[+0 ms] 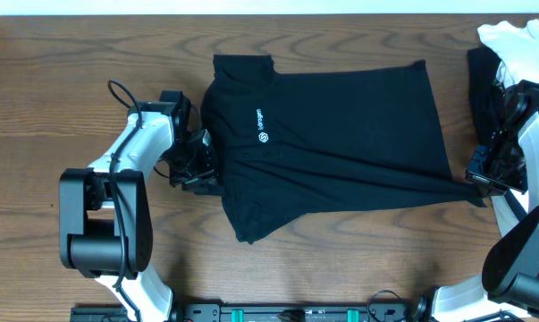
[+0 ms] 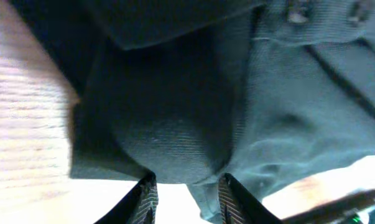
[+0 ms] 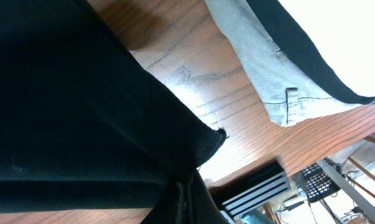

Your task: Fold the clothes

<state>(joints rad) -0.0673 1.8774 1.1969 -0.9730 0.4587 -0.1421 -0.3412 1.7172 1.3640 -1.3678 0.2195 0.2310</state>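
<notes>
A black short-sleeved T-shirt (image 1: 341,134) lies spread across the middle of the table, its small white logo (image 1: 262,125) facing up. My left gripper (image 1: 200,168) sits at the shirt's left edge. In the left wrist view its fingers (image 2: 147,198) stand apart, with a fold of the black cloth (image 2: 168,124) at their tips and partly between them. My right gripper (image 1: 477,179) is at the right, shut on the shirt's drawn-out corner. In the right wrist view the black cloth (image 3: 81,112) runs into the closed jaws (image 3: 186,182).
More clothes are piled at the far right: a white garment (image 1: 510,40) on top of a black one (image 1: 482,80). The right wrist view shows a light garment (image 3: 262,68) lying on the wooden table (image 1: 72,72). Arm bases stand along the front edge.
</notes>
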